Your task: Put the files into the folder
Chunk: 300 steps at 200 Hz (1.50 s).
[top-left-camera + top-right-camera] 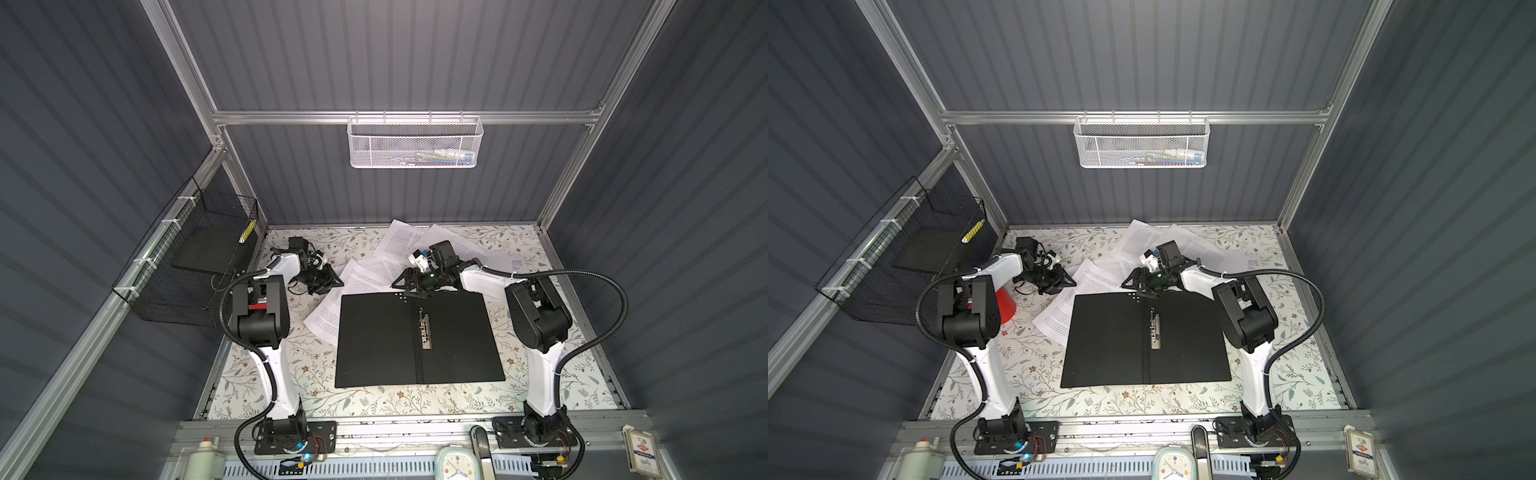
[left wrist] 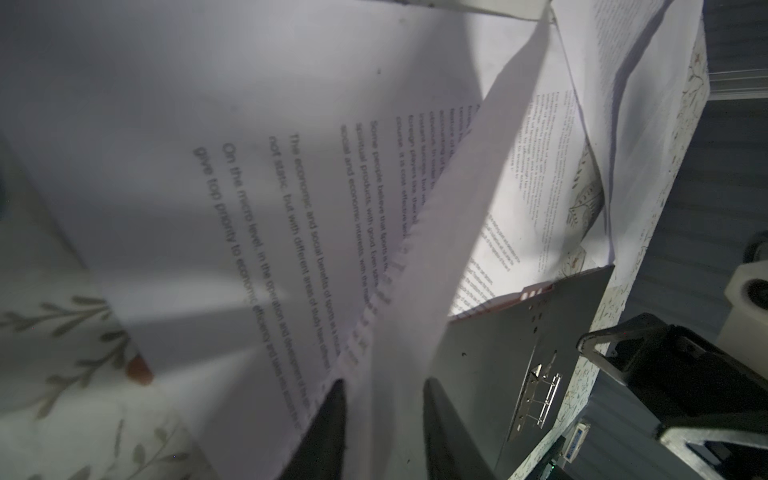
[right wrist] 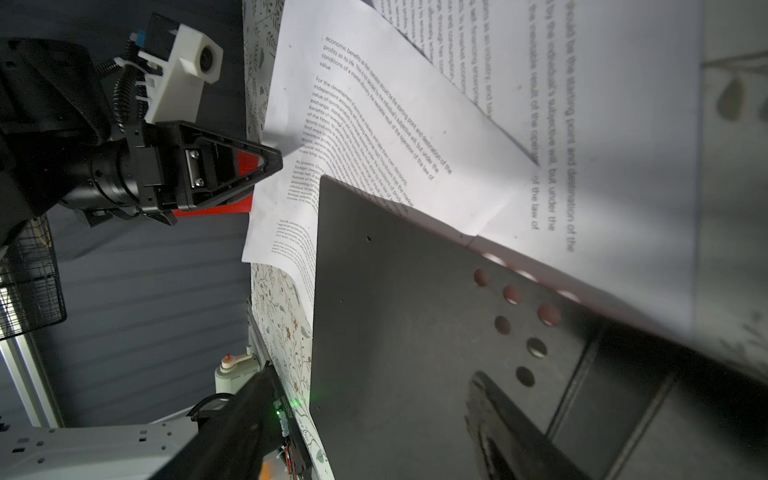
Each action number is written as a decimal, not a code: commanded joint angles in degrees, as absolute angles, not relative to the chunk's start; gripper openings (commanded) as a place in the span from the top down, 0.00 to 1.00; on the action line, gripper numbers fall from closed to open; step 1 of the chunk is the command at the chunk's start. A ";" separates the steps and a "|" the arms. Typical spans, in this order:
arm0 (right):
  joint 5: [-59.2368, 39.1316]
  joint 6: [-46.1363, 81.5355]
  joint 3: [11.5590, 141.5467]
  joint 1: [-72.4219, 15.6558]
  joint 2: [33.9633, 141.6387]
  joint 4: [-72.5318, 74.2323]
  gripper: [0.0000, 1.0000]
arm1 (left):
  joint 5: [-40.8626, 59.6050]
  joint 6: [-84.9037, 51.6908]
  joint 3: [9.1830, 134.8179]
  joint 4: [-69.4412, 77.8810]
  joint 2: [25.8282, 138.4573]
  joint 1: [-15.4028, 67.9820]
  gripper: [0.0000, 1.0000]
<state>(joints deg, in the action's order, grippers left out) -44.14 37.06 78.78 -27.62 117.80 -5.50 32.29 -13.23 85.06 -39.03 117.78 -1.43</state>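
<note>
Two fingers [image 2: 332,419] of left hand [image 2: 384,382] flank files [image 2: 291,187].

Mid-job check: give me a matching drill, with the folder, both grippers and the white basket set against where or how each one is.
1 folder
2 left gripper
3 right gripper
4 white mesh basket

a hangs from the back rail
b at the files, beyond the folder's far left corner
c lies open, black inside up
d over the middle of the folder's far edge

Pairs: 1-c, 2-b, 3-d, 4-a
</note>
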 commanded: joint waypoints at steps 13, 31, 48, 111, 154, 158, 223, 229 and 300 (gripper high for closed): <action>-43.69 38.01 74.30 -26.49 110.08 -1.75 0.13 | 29.53 -14.40 86.43 -41.49 116.17 -0.96 0.94; -42.23 39.06 69.88 -25.55 105.14 1.61 0.03 | 29.15 -15.13 86.77 -41.13 114.33 -0.88 1.00; -40.16 39.49 66.03 -24.64 100.10 4.05 0.01 | 27.55 -15.50 87.95 -42.59 112.53 -0.88 1.00; -34.98 36.16 60.20 -23.54 86.94 0.76 0.01 | 13.77 -16.25 95.95 -49.39 101.97 0.65 1.00; -34.89 33.09 56.15 -21.96 84.02 0.57 0.01 | 5.80 -17.71 104.75 -55.24 97.71 9.25 1.00; -34.89 32.92 55.70 -21.65 83.74 0.83 0.01 | 5.94 -18.31 105.09 -55.16 97.36 10.18 1.00; -40.23 31.77 50.76 -15.91 82.94 11.22 0.01 | 16.47 -30.61 109.52 -45.64 98.13 25.95 1.00; -40.93 32.14 50.56 -15.46 83.18 12.49 0.01 | 18.29 -32.27 109.92 -44.18 98.34 26.77 1.00; -46.64 38.83 50.31 -14.43 86.86 29.62 0.01 | 29.85 -48.16 106.63 -25.87 92.00 28.76 1.00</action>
<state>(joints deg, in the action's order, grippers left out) -42.89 35.18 50.26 -14.59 84.86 19.86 24.73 -40.51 107.66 -34.54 96.57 29.17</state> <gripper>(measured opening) 0.989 0.043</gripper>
